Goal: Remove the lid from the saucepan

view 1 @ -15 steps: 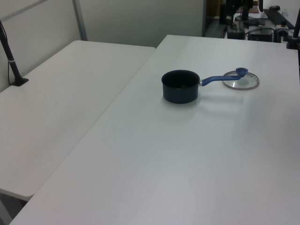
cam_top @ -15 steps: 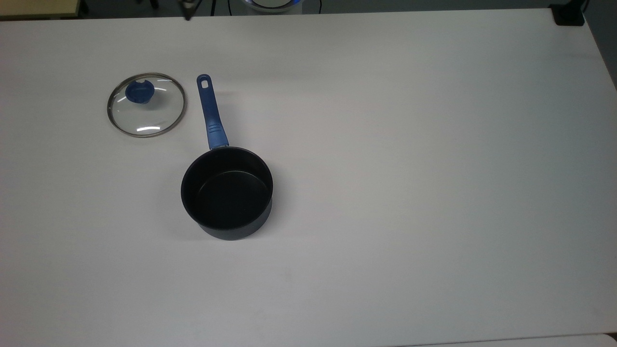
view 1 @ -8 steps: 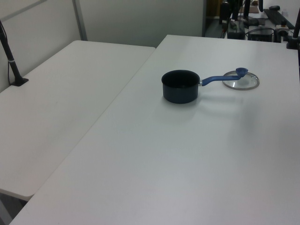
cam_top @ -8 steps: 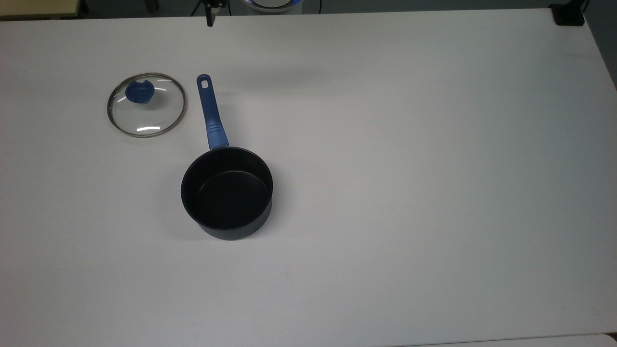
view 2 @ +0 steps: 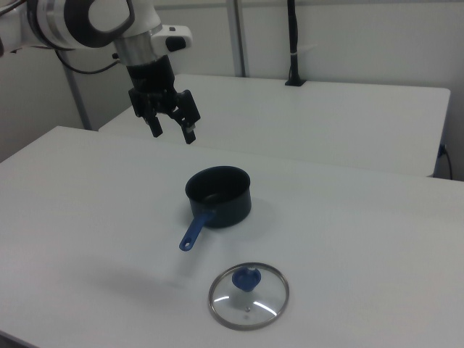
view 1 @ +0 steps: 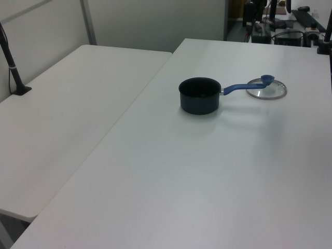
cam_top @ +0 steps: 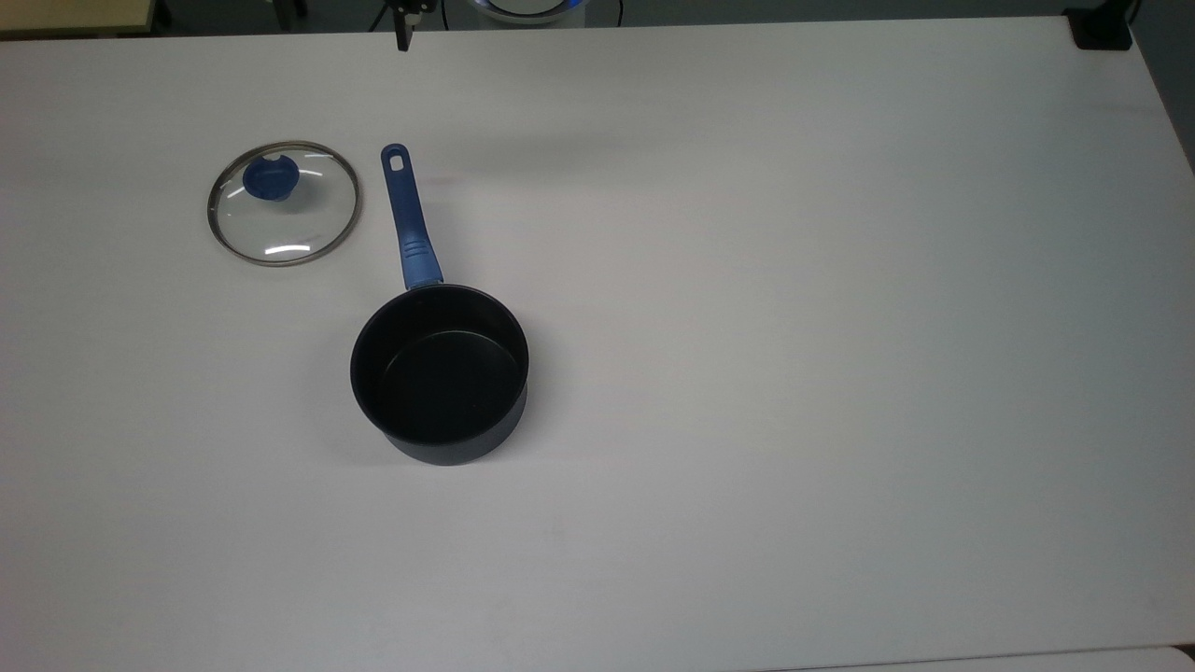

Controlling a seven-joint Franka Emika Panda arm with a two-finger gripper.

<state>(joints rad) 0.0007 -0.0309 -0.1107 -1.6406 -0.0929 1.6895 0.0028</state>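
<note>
Nothing on the table has shifted since a second ago; at the top view's upper edge, the dark gripper tip has moved slightly rightward. Fingers stand apart, empty; the gripper hangs high above the table, well apart from the saucepan, up and left of it in the right view. Saucepan: uncovered, black interior holding nothing. Lid: flat on the table, knob up, just beside the saucepan's handle, on its left in the top view.
</note>
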